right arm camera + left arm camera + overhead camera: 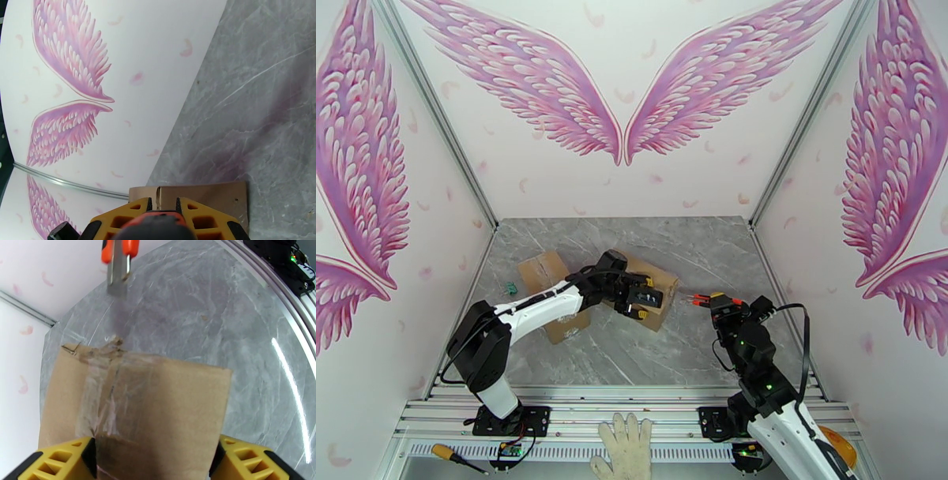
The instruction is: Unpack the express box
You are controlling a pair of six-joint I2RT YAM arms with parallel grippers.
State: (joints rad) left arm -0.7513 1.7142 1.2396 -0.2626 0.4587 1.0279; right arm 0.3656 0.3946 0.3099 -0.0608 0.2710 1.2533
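Nearest us, a white glove (626,450) lies on the metal rail (671,412) at the front edge. White walls (553,185) painted with pink wings (553,87) close the room on three sides, around a grey marble table (711,245). At its middle sits the taped cardboard box (668,286), a second box (543,271) just to its left. Our left gripper (646,304) stands, jaws apart, astride the box's near end. Our right gripper (720,305) is clamped on an orange-handled knife (697,299), whose blade is near the box but not touching it.
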